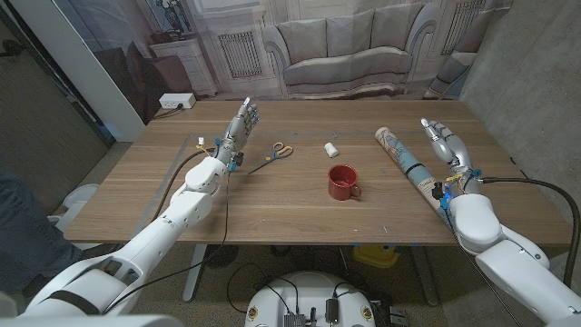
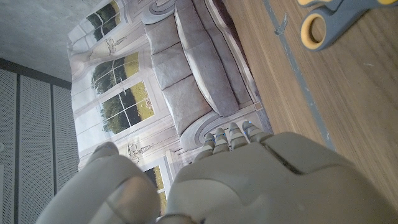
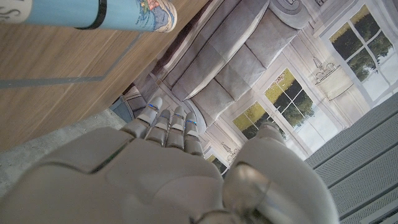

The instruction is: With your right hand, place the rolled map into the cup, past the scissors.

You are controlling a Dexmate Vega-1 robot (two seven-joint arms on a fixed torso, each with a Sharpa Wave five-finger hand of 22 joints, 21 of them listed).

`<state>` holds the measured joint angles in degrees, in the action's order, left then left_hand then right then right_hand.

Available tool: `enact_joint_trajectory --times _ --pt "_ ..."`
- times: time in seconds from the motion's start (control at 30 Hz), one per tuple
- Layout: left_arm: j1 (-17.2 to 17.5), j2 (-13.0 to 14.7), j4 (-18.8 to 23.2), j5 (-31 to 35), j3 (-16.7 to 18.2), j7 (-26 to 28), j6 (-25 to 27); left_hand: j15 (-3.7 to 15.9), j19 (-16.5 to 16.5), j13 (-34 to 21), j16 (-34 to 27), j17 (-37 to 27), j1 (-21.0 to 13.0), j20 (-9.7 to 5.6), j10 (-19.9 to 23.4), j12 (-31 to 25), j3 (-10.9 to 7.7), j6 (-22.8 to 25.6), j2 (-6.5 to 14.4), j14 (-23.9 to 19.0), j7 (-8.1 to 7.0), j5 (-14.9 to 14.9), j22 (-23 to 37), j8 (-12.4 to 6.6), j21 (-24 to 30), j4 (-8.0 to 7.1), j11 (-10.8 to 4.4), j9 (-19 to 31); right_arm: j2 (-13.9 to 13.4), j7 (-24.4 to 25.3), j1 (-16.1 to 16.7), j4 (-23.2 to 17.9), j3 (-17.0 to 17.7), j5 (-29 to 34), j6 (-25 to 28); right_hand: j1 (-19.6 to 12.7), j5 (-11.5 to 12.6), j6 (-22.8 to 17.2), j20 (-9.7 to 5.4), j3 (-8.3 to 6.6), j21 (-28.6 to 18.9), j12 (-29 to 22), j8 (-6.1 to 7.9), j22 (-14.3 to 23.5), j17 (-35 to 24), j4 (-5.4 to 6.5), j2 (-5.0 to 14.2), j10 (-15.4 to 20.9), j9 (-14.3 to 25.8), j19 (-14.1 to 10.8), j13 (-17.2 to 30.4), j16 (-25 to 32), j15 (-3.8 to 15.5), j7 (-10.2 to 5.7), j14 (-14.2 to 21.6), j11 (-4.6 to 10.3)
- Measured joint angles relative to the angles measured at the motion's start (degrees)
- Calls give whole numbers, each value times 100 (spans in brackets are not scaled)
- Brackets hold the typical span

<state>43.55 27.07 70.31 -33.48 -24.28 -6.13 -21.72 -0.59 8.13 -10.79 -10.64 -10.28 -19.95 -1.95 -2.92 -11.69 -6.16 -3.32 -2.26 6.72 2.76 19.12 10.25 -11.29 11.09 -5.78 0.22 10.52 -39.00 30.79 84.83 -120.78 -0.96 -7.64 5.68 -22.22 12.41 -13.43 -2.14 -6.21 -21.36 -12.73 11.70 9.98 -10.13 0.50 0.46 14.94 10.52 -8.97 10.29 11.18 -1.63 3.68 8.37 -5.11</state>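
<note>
The rolled map [image 1: 408,162] lies flat on the wooden table [image 1: 272,204], at about three o'clock from the red cup [image 1: 342,182] and just beside the right hand [image 1: 448,145]. It looks like a light, stiff paper tube, printed in blue and banded with dark rings; it would probably roll or dent if squeezed hard, so a hold near its middle seems safest. The right hand holds nothing, fingers apart and raised. The left hand [image 1: 239,128] is likewise empty, fingers apart. The scissors [image 1: 274,154], with yellow-and-grey handles, lie at about ten o'clock from the glossy cup.
</note>
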Motion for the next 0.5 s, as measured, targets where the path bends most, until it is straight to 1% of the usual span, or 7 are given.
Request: enact_joint_trajectory --times 0.13,0.23,0.33,0.4,0.5 --pt "18 1 23 5 0 16 0 0 0 0 0 0 0 0 0 0 0 0 0 0 0 0 0 0 0 0 0 0 -17 28 12 -76 5 77 172 0 0 -61 -19 -8 7 0 0 0 0 -8 0 0 0 -19 0 0 -10 0 51 0" --pt "33 2 40 10 0 31 0 0 0 0 0 0 0 0 0 0 0 0 0 0 0 0 0 0 0 0 0 0 -35 48 25 -135 6 136 319 -22 0 -61 11 -18 7 0 0 0 0 -18 23 2 0 -50 0 0 -10 0 51 2" --pt "51 2 57 12 0 51 0 0 0 0 0 0 0 0 0 0 17 0 0 0 0 0 0 0 0 18 0 0 -49 52 32 -194 12 164 412 -43 0 -61 12 -31 7 0 0 0 0 -30 42 20 0 -50 3 0 -10 0 50 21" --pt "75 4 72 12 4 67 -2 0 0 0 0 0 0 0 0 0 24 0 0 0 0 0 0 0 0 24 0 0 -55 54 36 -218 13 185 482 -75 0 -61 12 -31 7 0 0 0 0 -30 15 20 0 -50 25 0 -10 0 50 21" --pt "119 16 105 7 23 96 -18 0 0 0 0 0 0 0 0 0 24 0 0 0 0 0 0 0 0 24 0 0 -77 58 41 -283 15 223 619 -92 0 -61 11 -53 7 0 0 0 0 -53 32 52 0 -50 27 0 -10 0 50 -11"
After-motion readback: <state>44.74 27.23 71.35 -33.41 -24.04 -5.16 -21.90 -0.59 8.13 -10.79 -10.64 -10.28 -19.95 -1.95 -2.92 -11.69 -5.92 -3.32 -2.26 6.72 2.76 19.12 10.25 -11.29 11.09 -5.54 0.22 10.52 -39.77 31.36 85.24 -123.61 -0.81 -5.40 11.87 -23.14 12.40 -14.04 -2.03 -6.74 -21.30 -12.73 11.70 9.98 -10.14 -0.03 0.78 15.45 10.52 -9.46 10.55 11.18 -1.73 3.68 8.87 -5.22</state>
